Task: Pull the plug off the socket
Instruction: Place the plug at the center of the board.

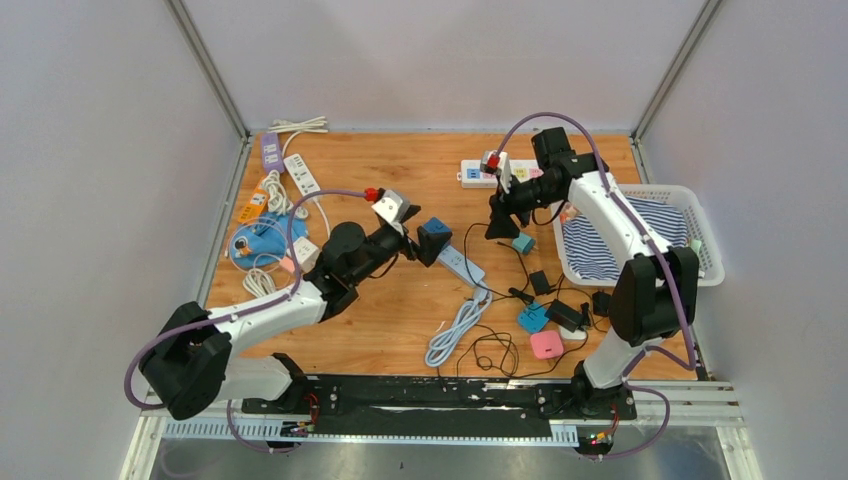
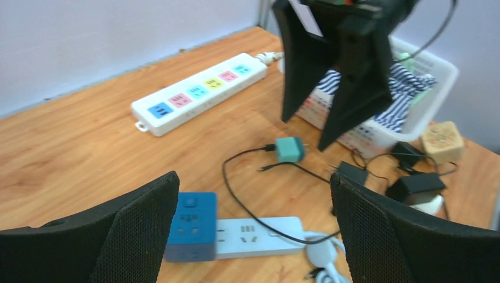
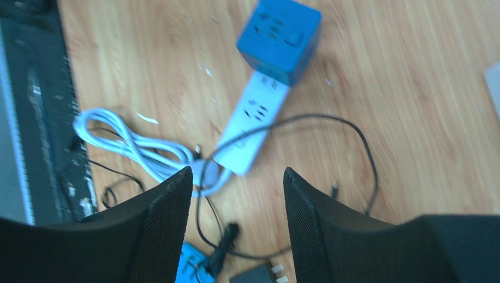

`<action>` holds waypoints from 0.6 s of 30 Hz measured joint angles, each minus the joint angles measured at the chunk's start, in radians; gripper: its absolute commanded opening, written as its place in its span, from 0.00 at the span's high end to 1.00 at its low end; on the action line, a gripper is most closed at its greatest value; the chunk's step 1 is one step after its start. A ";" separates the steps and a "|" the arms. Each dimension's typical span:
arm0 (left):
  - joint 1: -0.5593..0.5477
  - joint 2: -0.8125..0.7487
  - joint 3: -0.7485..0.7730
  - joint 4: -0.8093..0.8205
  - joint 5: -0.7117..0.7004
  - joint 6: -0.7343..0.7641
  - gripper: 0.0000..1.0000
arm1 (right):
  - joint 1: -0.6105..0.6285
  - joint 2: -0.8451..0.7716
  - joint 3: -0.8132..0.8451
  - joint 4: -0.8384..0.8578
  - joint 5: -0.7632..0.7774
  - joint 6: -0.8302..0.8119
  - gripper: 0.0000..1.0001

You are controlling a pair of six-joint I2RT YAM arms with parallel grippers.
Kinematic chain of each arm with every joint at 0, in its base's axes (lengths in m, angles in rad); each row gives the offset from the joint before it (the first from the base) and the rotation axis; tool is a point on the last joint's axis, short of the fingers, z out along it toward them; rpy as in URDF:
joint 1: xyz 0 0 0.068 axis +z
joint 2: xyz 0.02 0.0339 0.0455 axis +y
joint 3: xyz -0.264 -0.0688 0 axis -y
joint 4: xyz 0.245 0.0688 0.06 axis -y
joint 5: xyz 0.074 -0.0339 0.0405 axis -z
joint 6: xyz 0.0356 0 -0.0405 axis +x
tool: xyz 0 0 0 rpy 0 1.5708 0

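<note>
A blue cube plug (image 1: 435,238) sits on one end of a short white power strip (image 1: 463,266) in the middle of the table. My left gripper (image 1: 411,245) is open and empty, just left of the cube. In the left wrist view the cube (image 2: 190,227) lies by the left finger, and the strip (image 2: 259,237) lies between the fingers of the gripper (image 2: 253,180). My right gripper (image 1: 500,226) is open and empty, hovering right of the strip. In its own view (image 3: 237,172) the cube (image 3: 280,38) and strip (image 3: 250,127) lie beyond the fingertips.
A teal adapter (image 1: 522,243) with a thin black cable lies under the right gripper. The strip's white coiled cable (image 1: 455,335), black adapters (image 1: 565,315) and a pink one (image 1: 547,345) lie near the front. A white basket (image 1: 700,215) stands right; a long strip (image 1: 480,175) lies behind it. More strips (image 1: 270,200) are piled at left.
</note>
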 measured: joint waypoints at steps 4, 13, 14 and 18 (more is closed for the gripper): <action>0.060 0.021 0.003 -0.003 -0.005 0.025 0.00 | 0.009 0.037 0.000 0.026 -0.134 0.046 0.40; 0.115 -0.011 -0.148 -0.039 -0.122 0.080 0.00 | 0.036 0.111 0.039 0.190 -0.095 0.257 0.35; 0.126 -0.020 -0.161 -0.042 -0.135 0.080 0.00 | 0.048 0.129 0.070 0.201 -0.074 0.275 0.35; 0.168 -0.037 -0.196 -0.044 -0.190 0.081 0.00 | 0.116 0.188 0.163 0.243 0.018 0.330 0.32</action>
